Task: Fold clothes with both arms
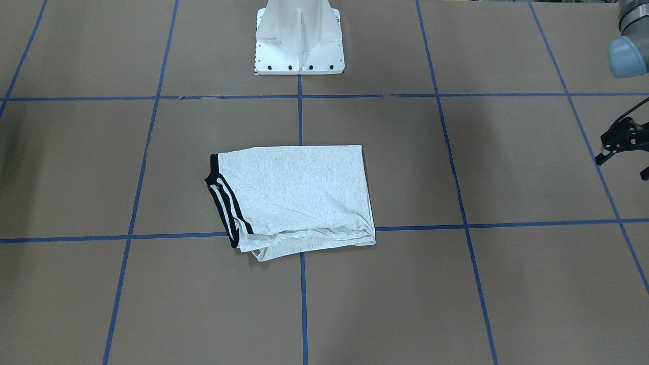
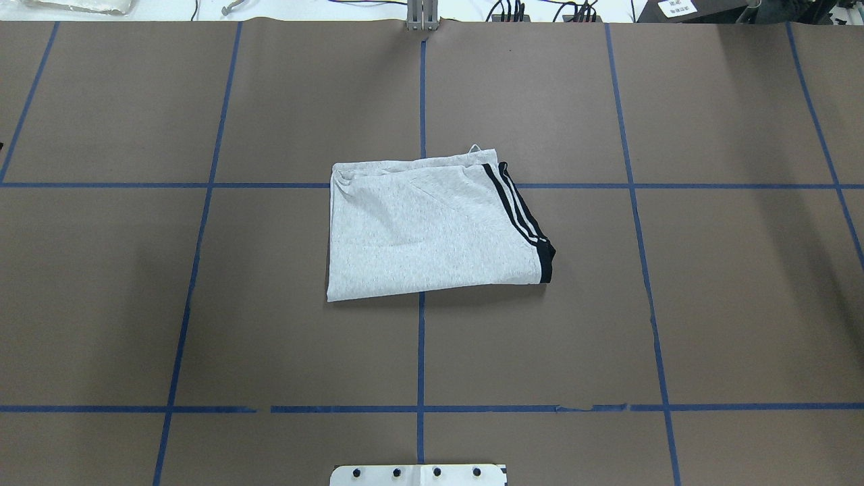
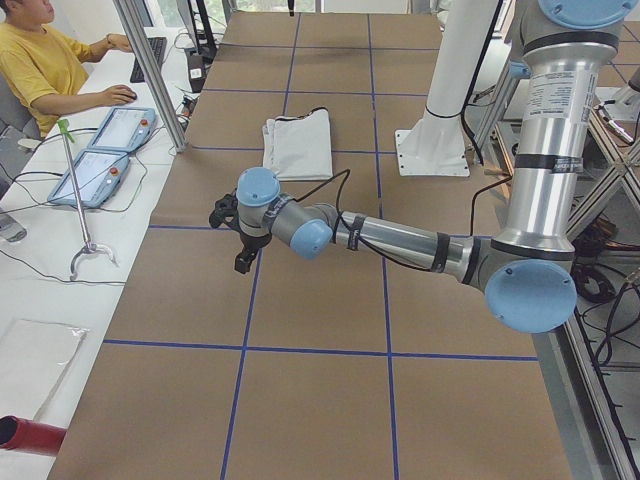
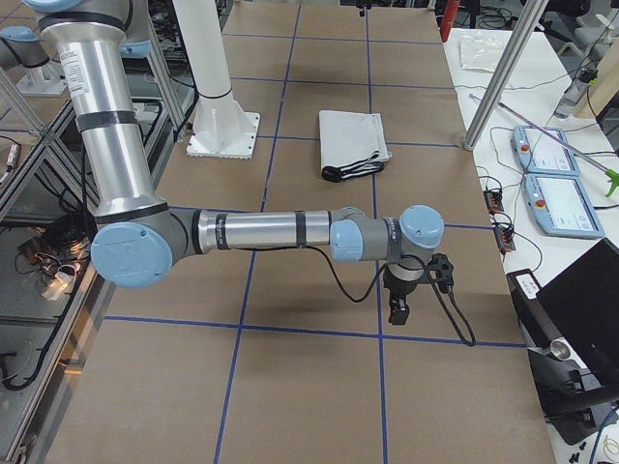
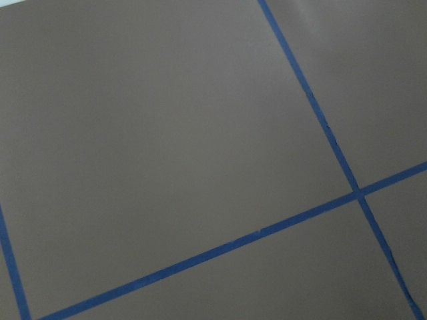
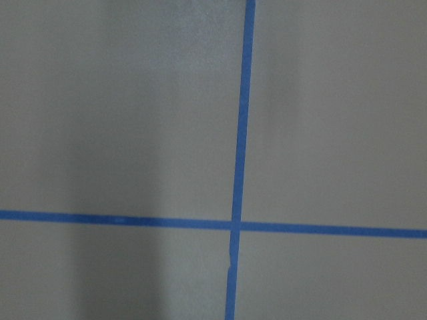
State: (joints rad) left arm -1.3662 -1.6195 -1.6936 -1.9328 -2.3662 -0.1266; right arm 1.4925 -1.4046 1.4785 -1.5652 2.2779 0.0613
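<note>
The clothes are one light grey T-shirt [image 1: 299, 195] lying folded into a rough rectangle at the middle of the table, its black-and-white stripes [image 2: 520, 212] along one side. No print shows on it. Both arms are stretched out low over the table, well away from the shirt [image 3: 300, 143] on either side. At the right edge of the front-facing view, my left gripper [image 1: 623, 166] hovers with its fingertips apart and nothing between them. My right gripper [image 4: 397, 307] appears only in the right side view, and it is open. Each wrist view holds only brown table and blue tape.
The white pedestal base [image 1: 299, 45] stands at the robot's edge of the table. Blue tape lines [image 2: 420, 337] grid the brown surface. A seated person [image 3: 40, 60], two teach pendants [image 3: 110, 150] and a grabber tool [image 3: 80, 200] are on the white bench beyond the table.
</note>
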